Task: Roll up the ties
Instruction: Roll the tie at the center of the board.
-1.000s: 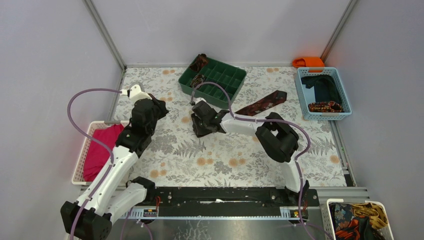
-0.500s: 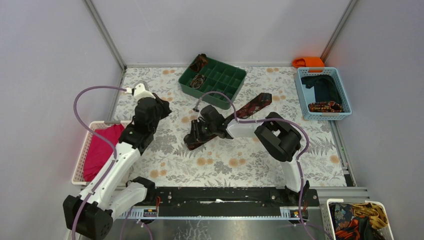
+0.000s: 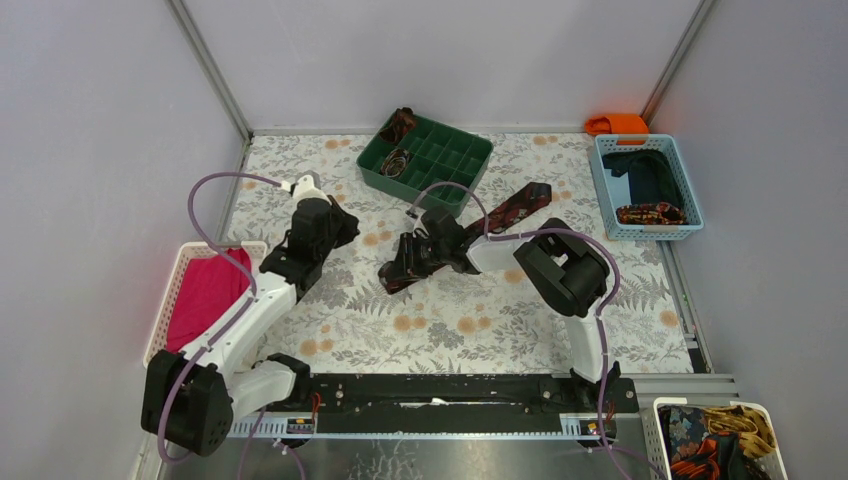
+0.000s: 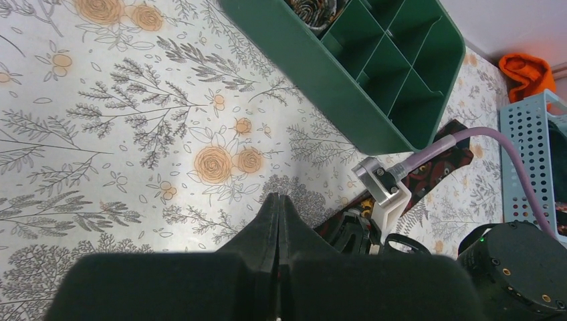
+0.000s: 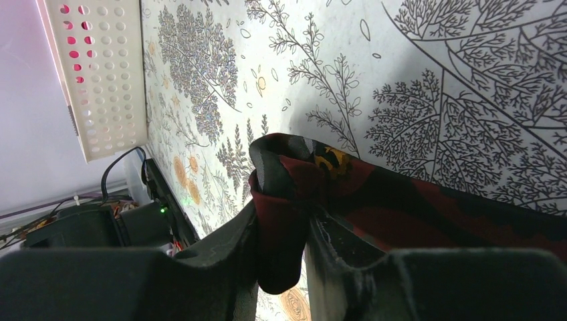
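- Maroon-brown fabric with red-orange patterning was identified as a tie (image 3: 515, 208), laid as a long strip on the floral tablecloth (image 3: 450, 320) at mid-table.
- The tie was observed running from a point just near-right of the green tray (image 3: 455, 150) down and to the left.
- Its near-left end was found bunched and folded over, raised slightly off the cloth.
- The right gripper (image 5: 284, 247) was found clamped on that folded end; the two fingers (image 5: 220, 254) were held partly apart by the fabric pinched between them.
- The left gripper (image 4: 277, 217) was found fully closed, its fingers pressed together with nothing between them.
- It was recorded above the tablecloth, left of the tie's held end and apart from it.
- The green tray, divided into compartments, was noted at the far centre of the table.
- Two coiled ties (image 3: 398, 160) were seen in its left-hand compartments; the exact compartments could not be determined.
- A blue basket (image 3: 598, 185) was noted at the far right, with a navy cloth (image 3: 645, 172) inside and an orange cloth (image 3: 617, 123) just beyond it.
- A white basket (image 3: 165, 310) was noted at the left edge, holding a pink-red cloth (image 3: 205, 300).
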Robot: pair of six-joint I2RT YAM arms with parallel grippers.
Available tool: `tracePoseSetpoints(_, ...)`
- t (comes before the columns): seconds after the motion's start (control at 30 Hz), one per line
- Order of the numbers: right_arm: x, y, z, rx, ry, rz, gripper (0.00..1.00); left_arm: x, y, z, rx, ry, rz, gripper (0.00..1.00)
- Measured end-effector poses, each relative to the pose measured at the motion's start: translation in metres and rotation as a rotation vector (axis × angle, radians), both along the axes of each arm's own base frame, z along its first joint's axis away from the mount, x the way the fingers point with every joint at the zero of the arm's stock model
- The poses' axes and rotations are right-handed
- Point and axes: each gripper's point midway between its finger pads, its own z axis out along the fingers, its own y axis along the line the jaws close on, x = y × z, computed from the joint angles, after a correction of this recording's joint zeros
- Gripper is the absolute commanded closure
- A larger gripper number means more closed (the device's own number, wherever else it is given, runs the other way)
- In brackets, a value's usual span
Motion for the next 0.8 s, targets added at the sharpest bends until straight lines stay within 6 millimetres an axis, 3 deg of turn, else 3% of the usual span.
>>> tracePoseSetpoints(0.2,0.000,-0.001,0.005,0.003,-0.017,0.003,0.48,0.001,-0.009,-0.009,-0.011,0.002,-0.029,1.00)
tracePoseSetpoints(0.53,0.001,-0.011,0.020,-0.034,-0.062,0.005,0.46,0.002,-0.024,-0.011,-0.014,-0.003,-0.066,1.00)
tracePoseSetpoints(0.8,0.003,-0.025,0.014,-0.117,-0.087,-0.008,0.46,0.003,-0.027,-0.016,-0.011,0.004,-0.074,1.00)
